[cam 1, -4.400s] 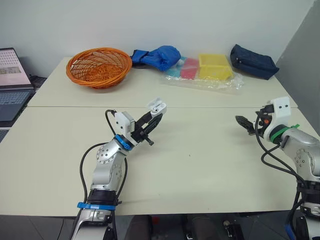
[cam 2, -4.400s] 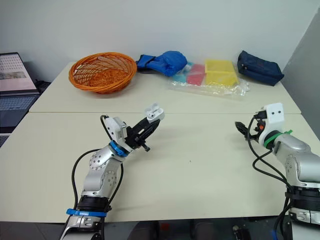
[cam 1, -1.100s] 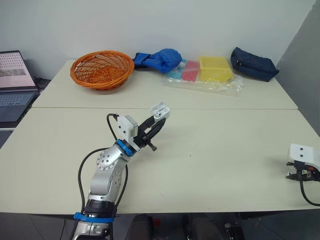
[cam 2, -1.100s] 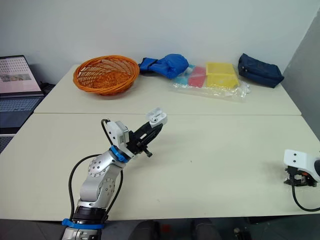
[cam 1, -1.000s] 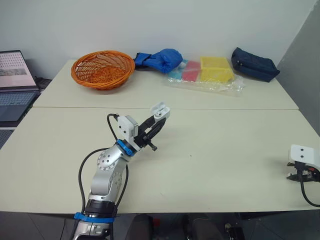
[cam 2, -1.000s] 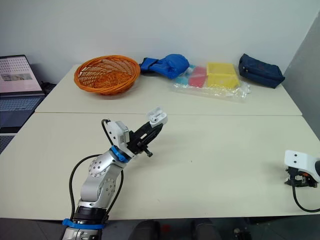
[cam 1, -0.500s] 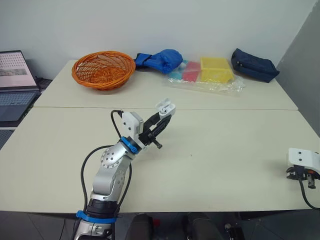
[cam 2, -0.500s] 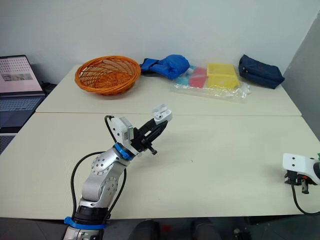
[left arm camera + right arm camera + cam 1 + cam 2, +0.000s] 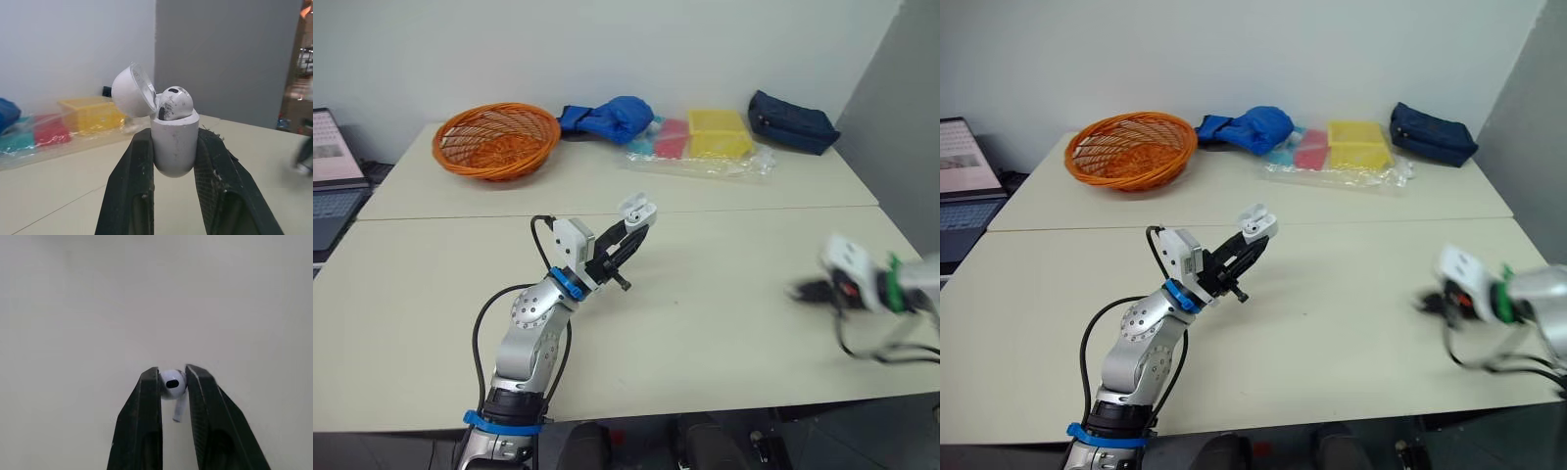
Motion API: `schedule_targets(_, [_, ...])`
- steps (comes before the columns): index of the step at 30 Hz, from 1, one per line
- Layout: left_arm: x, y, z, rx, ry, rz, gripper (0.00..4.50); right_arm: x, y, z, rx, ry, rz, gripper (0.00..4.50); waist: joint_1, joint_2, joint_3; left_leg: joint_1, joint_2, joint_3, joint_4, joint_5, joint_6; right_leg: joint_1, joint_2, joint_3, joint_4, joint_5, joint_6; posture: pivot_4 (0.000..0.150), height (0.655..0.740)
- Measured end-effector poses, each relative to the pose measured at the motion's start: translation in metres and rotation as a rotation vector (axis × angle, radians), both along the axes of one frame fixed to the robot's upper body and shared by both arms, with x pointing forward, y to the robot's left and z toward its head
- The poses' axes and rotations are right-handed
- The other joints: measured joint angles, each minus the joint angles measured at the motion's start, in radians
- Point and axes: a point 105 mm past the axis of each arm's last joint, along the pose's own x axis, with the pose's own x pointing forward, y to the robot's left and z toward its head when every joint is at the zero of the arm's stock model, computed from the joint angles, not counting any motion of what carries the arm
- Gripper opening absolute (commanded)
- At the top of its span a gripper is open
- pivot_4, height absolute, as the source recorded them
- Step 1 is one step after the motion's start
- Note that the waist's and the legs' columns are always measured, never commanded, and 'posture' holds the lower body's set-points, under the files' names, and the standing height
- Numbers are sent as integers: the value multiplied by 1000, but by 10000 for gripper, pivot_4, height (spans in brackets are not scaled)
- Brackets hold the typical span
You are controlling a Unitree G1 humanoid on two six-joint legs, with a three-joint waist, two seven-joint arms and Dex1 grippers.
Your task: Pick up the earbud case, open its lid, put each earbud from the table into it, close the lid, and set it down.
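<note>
Bright even light, soft shadows; right arm (image 9: 862, 284) motion-blurred, wrist-cam bg defocused.

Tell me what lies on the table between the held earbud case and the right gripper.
Nothing: in the left eye view, bare table separates the earbud case from the right gripper.

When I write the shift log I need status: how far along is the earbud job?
Done: the left pincer holds the earbud case, its lid open, with one earbud seated inside. In hand: the right pincer is shut on the second earbud. Left: seat it, close the lid, set the case down.
</note>
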Motion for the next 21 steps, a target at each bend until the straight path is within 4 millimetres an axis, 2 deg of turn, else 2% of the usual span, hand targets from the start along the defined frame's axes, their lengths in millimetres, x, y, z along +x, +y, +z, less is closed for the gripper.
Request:
schedule_targets(1, [1, 0, 0, 0, 0, 0, 7338, 2, 11, 19, 99, -29, -21, 3625, 5, 0, 0, -1, 1, 0, 0, 0, 0, 0, 0, -1, 0, 0, -1, 1500, 7400])
schedule_targets(3, [2, 3, -2, 2, -2, 3, 7338, -1, 20, 42, 181, -61, -52, 3625, 29, 1, 0, -3, 1, 0, 0, 0, 0, 0, -1, -7, -2, -3, -3, 1500, 7400])
schedule_targets(5, [7, 9, -5, 9, 6, 9, 7338, -2, 43, 59, 296, -123, -48, 3625, 30, 1, -1, -8, 1, 1, -1, -1, -1, -4, -2, -8, -5, -3, -2, 1500, 7400])
schedule_targets(7, [10, 7, -1, 7, -8, -13, 7338, -3, 69, 67, 372, -155, -23, 3625, 31, 1, -1, -20, 0, 1, 1, -1, -1, -13, -2, -9, -4, -3, -1, 1500, 7400])
schedule_targets(8, [10, 2, 2, -3, -17, -34, 7338, -5, 82, 65, 375, -153, -2, 3625, 33, 1, -1, -24, 0, 0, 2, -1, -1, -16, -3, -10, -4, -2, -1, 1500, 7400])
schedule_targets(11, [10, -1, 1, -8, -13, -58, 7338, -5, 97, 57, 362, -148, 12, 3625, 35, 1, -1, -25, 0, -1, 2, -1, -1, -16, -7, -12, -5, -1, -3, 1500, 7400])
schedule_targets(15, [9, -3, 1, -6, -17, -74, 7338, -2, 105, 52, 396, -151, -16, 3625, 32, 1, -1, -25, 0, -1, 3, -2, -1, -16, -7, -12, -4, -2, 0, 1500, 7400])
schedule_targets(21, [8, -5, 1, -3, -18, -85, 7338, 1, 106, 47, 400, -151, -34, 3625, 29, 1, -1, -23, 0, -1, 3, -1, -1, -15, -4, -12, -2, -3, 1, 1500, 7400])
